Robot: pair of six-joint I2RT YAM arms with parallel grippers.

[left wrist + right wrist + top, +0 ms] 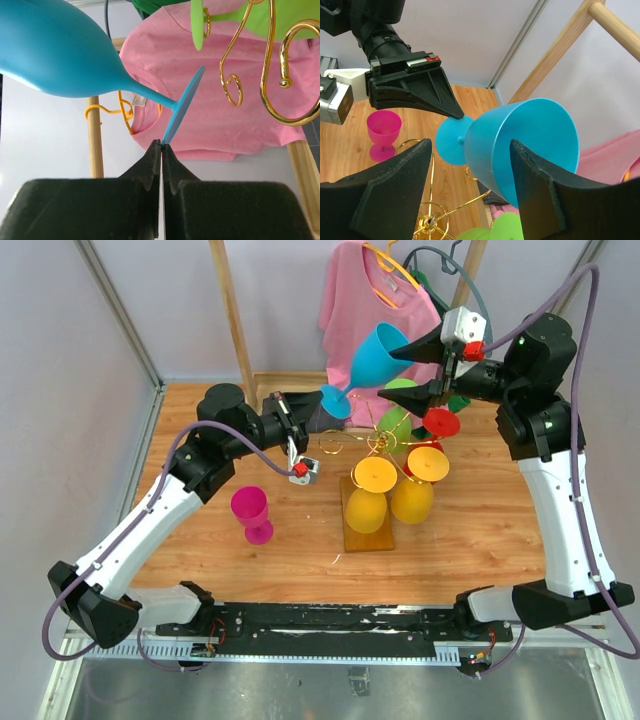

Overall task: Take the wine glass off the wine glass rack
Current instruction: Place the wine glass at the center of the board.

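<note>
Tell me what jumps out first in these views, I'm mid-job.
A blue wine glass hangs tilted in mid-air at the back, the left claw pinching its foot's edge, the right claw open around its bowl. Below, the gold wire rack holds yellow glasses upside down; a magenta glass stands on the table to the left.

Your left arm (pixel 150 515) and right arm (pixel 570 510) wear white shells between chunky black joints, and a purple cable (pixel 560 290) loops along each. The left gripper (pixel 325 398) and right gripper (pixel 388 372) have black wedge-shaped fingers, and there's a silver-and-red block (pixel 462 330) at each wrist.
</note>
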